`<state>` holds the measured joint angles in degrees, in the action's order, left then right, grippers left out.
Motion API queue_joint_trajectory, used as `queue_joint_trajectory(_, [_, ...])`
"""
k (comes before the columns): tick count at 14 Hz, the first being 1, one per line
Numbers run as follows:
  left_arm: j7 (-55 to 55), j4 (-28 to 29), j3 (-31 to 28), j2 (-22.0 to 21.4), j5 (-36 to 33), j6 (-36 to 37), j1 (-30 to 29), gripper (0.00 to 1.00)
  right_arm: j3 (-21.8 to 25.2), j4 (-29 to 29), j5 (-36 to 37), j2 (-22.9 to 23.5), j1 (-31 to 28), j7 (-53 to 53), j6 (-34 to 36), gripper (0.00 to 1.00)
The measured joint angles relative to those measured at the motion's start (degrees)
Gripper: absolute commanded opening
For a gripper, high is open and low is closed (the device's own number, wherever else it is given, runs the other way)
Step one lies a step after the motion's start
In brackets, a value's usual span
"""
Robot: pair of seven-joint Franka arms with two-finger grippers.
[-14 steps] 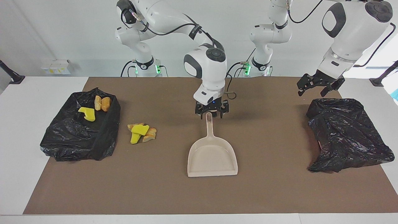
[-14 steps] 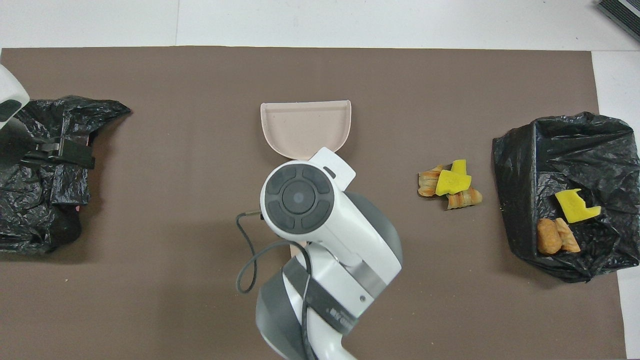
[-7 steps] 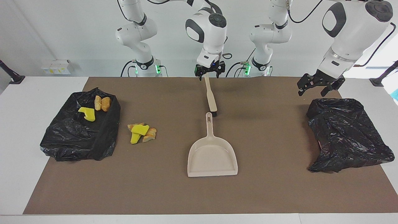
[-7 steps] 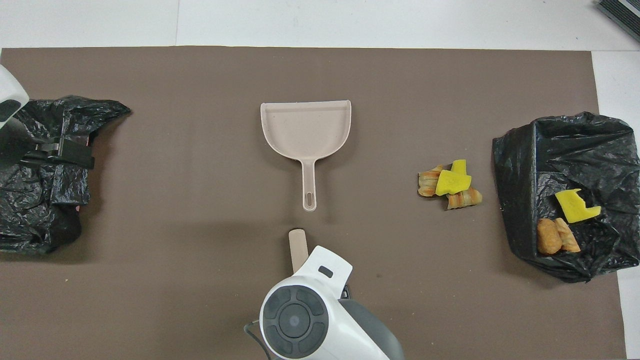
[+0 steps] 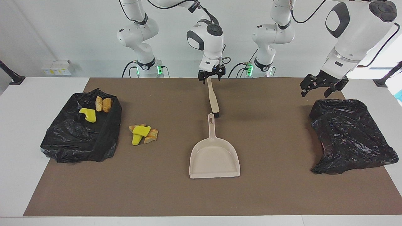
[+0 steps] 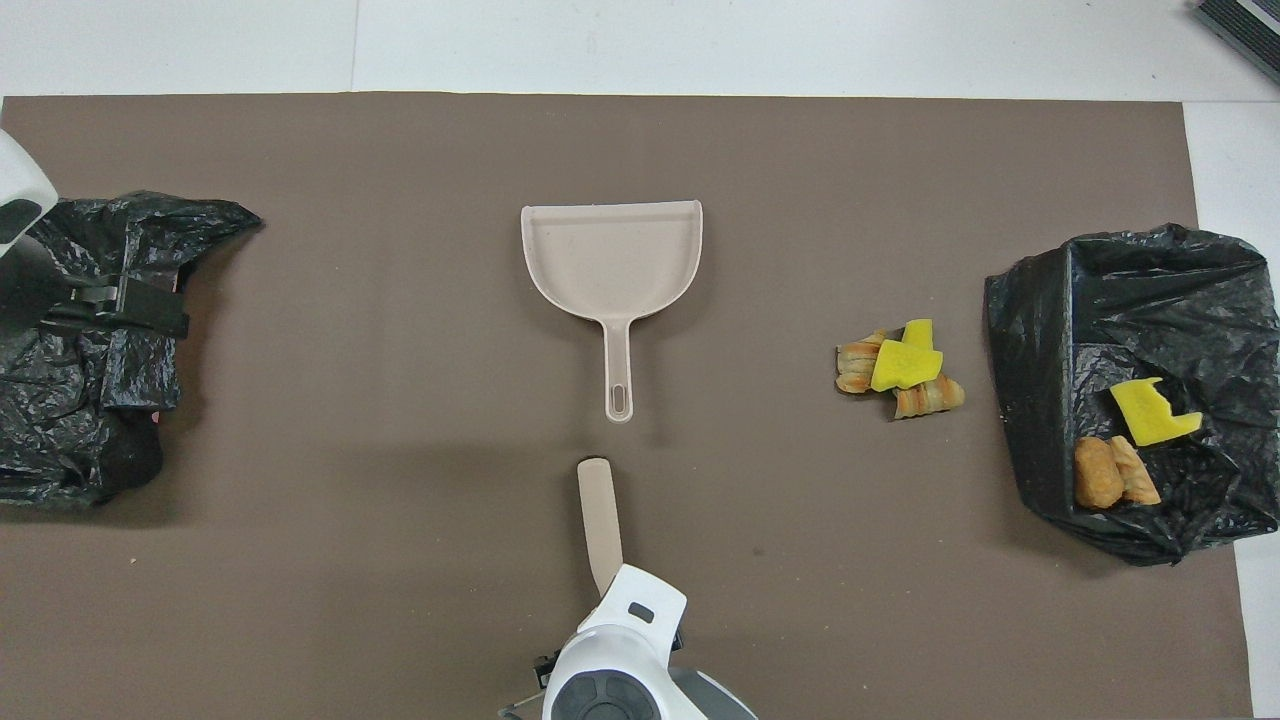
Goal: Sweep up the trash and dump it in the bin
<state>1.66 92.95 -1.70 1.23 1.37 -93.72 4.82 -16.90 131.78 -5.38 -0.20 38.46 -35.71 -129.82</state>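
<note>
Your right gripper (image 5: 212, 75) hangs over the handle end of the beige brush (image 5: 213, 97) at the robots' edge of the brown mat (image 5: 176, 194), its fingers apart and holding nothing. The brush lies flat, its dark bristle end pointing at the handle tip of the beige dustpan (image 5: 214, 158), just short of touching it. The dustpan sits mid-mat, its open mouth turned away from the robots.

Your left gripper (image 5: 323, 86) waits in the air over the crumpled black bag (image 5: 351, 138) at the left arm's end of the worktop (image 5: 19, 125) — fingers spread, holding nothing.

The loose trash (image 5: 143, 133) — yellow spongy chunks and orange-brown lumps in one small heap — lies on the mat toward the right arm's end, just beside the black-lined bin (image 5: 66, 141). Inside that bin you can see one yellow piece (image 5: 88, 115) and two orange-brown lumps (image 5: 103, 104) lying close together.
</note>
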Motion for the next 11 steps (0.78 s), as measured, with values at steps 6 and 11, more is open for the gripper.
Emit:
queue_joint_trajectory(6, [0.0, 0.01, 0.0, 0.0, 0.0, 0.01, 0.0, 1.0, 0.14, 2.03, -0.09, 0.02, 0.21, -3.93, -2.23, 0.0])
queue_joint_trajectory(11, [-0.01, 0.02, 0.77, -0.01, 0.01, -0.02, 0.13, 1.0, 0.19, 1.16, -0.14, 0.33, 0.28, -6.13, -2.4, 0.0])
